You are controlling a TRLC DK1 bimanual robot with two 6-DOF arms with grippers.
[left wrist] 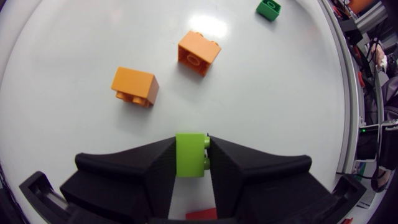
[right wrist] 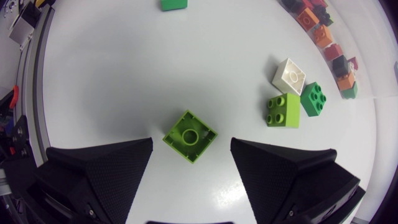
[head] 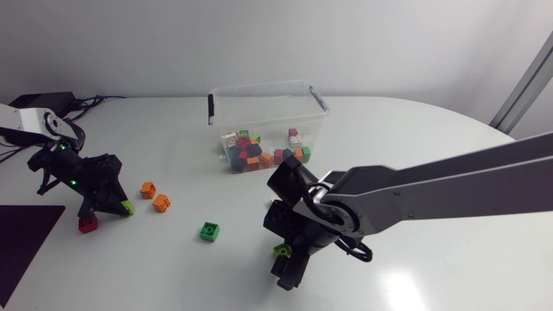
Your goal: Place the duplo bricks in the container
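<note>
My left gripper [left wrist: 192, 148] is shut on a lime green brick [left wrist: 191, 163] just above the table at the left [head: 128, 207]. Ahead of it lie two orange bricks [left wrist: 134, 86] [left wrist: 199, 53], with a dark green brick [left wrist: 268, 8] farther on. A red brick [head: 87, 225] lies by the left gripper [head: 115, 206]. My right gripper [right wrist: 191, 144] stands open over the table, a second lime brick [right wrist: 190, 135] lying between its fingers untouched. The clear container [head: 268, 121] at the back centre holds several coloured bricks.
Beside the right gripper lie a white brick [right wrist: 289, 76], a lime brick [right wrist: 283, 110] and a green brick [right wrist: 314, 99], hidden under my right arm [head: 415, 194] in the head view. A dark mat [head: 22, 238] covers the table's front left corner.
</note>
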